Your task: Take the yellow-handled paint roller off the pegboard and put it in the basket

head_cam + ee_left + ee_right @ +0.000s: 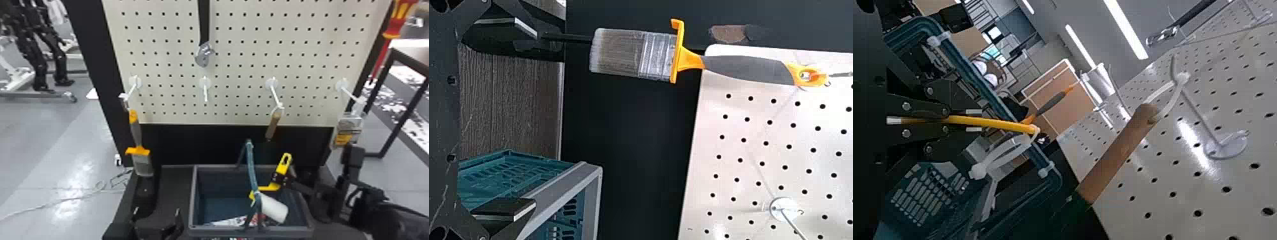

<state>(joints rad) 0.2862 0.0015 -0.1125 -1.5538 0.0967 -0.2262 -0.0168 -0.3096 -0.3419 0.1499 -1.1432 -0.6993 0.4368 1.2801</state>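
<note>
- Perforated pegboard, off-white, stands in a black frame behind the work area; grey floor extends to its left.
- Four white hooks project from the lower half of the pegboard. The far-left hook carries a paintbrush with a grey and orange handle, bristles down.
- The second hook from the right carries a tool with a wooden handle; the far-right hook carries a packaged item.
- A metal-headed tool hangs higher, at the centre.
- Basket, grey-rimmed, rests on a dark surface in front of the pegboard. Its teal handle is upright.
- Right gripper: fingers clamped on the yellow handle of the paint roller.
- Paint roller: off the pegboard, at the basket opening, yellow handle end raised, white sleeve lower, beside the teal handle. Contact between sleeve and basket floor cannot be determined.
- Left gripper: fingers wide apart, nothing between them, located left of the basket and below the paintbrush.
</note>
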